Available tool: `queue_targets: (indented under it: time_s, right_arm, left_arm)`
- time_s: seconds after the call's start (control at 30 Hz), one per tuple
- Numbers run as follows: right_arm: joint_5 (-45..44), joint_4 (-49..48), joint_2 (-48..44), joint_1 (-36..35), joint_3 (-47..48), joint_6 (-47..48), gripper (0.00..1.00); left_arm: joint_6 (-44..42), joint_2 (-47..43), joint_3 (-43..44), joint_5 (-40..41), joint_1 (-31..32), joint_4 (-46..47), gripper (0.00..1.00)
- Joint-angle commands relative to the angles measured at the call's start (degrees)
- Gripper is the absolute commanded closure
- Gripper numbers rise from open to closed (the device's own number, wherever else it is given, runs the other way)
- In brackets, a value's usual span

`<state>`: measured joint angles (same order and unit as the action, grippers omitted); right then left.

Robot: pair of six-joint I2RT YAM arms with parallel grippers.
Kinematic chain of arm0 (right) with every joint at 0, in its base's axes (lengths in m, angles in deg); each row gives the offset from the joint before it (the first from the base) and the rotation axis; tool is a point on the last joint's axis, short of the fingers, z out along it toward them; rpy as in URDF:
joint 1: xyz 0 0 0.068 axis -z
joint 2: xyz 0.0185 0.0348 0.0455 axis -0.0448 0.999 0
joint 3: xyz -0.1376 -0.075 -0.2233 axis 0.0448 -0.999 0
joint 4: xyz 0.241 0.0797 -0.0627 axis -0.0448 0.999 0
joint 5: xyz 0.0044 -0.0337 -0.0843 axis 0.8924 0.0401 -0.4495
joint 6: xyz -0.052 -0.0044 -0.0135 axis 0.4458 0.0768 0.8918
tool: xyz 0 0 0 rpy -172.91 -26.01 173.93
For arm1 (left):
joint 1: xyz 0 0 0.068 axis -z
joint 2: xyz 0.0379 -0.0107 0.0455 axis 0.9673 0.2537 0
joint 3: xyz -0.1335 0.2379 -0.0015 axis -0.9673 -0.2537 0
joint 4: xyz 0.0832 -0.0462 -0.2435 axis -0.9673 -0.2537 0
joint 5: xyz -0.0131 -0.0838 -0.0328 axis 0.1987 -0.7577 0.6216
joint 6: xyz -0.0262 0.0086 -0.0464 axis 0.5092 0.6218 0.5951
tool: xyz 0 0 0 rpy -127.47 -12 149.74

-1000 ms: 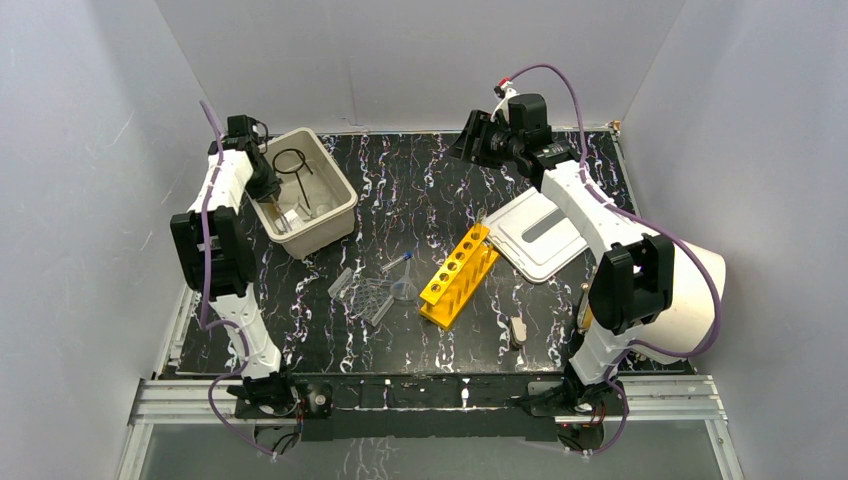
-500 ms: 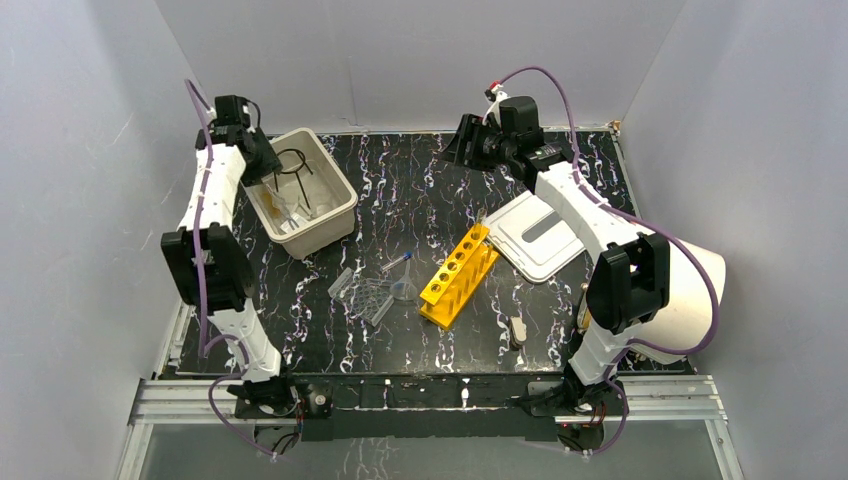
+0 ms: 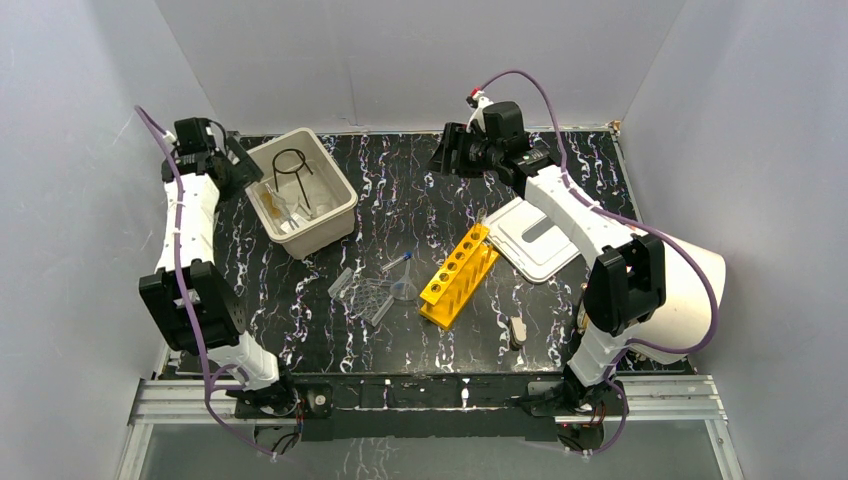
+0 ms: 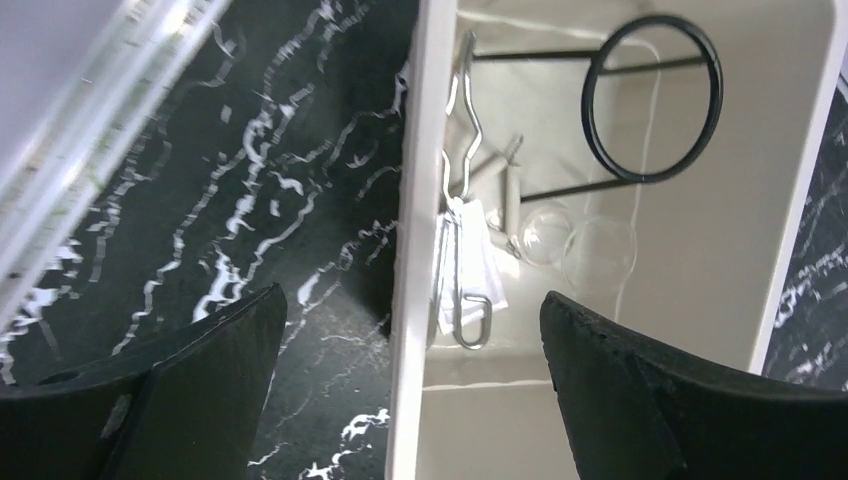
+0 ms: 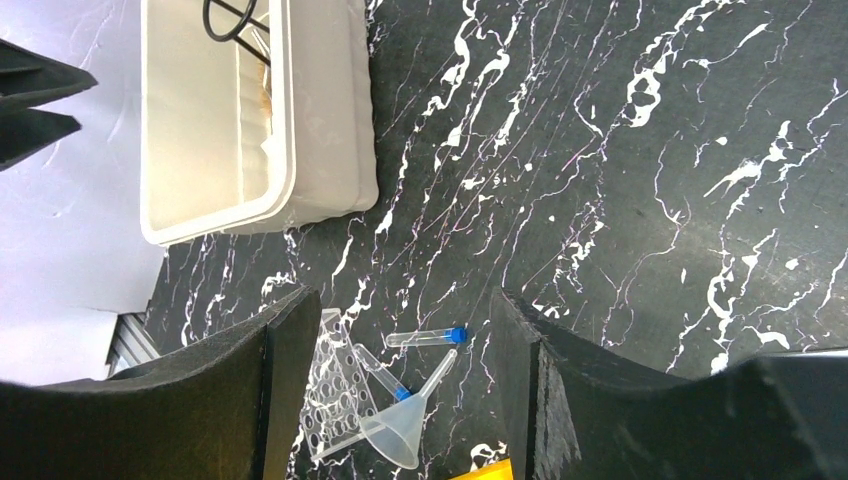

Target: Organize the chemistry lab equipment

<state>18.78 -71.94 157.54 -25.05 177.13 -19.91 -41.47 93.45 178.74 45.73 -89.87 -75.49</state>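
Black wire loop [image 4: 652, 98] lies in the bin [image 4: 425, 150], beyond the wide-apart left end effector [image 4: 410, 305].

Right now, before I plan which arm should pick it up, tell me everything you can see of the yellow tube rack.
The yellow tube rack is a long block, plastic by its look, with six round holes in a single row along its top, most of them empty. It sits on the black marbled table, set diagonally. Its far end comes close to a corner of the white slotted lid; whether they touch cannot be told. A clear funnel lies just off its left side.
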Motion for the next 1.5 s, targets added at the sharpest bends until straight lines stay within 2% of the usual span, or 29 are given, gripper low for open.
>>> queue_targets:
  time_s: [0.0, 0.37, 0.63, 0.93, 1.13, 1.27, 1.47]
  right_arm:
    - [-0.6, -0.8, -3.7, -0.7, 1.0, 1.6, 0.29]
    - [-0.8, -2.5, -5.5, -1.6, -2.4, 1.7, 0.3]
    - [-2.3, 0.7, -2.8, -4.6, 0.6, 5.8, 0.3]
    - [-12.9, 7.8, 3.4, -12.7, 6.8, 14.7, 0.3]
    - [-18.5, 12.3, 8.1, -18.1, 8.3, 20.1, 0.29]
    - [-21.4, 15.8, 9.3, -21.2, 8.0, 22.0, 0.28]
    - [-24.2, 25.4, 12.9, -22.7, 10.9, 10.6, 0.29]
  left_arm:
    - [1.4, -0.5, -3.0, -10.0, -0.3, 3.3, 0.02]
    - [1.3, 6.4, -1.7, -21.5, -0.4, 5.8, 0.08]
    - [-0.1, 10.5, 0.6, -30.1, -0.4, 8.6, 0.17]
    - [0.4, 15.7, 5.0, -38.3, 0.0, 10.7, 0.21]
    - [0.4, 18.1, 7.3, -37.3, 0.9, 10.3, 0.21]
    - [0.0, 16.6, 8.5, -31.6, 0.9, 7.3, 0.17]
    - [-0.8, 10.1, 7.1, -25.0, 0.9, 5.2, 0.11]
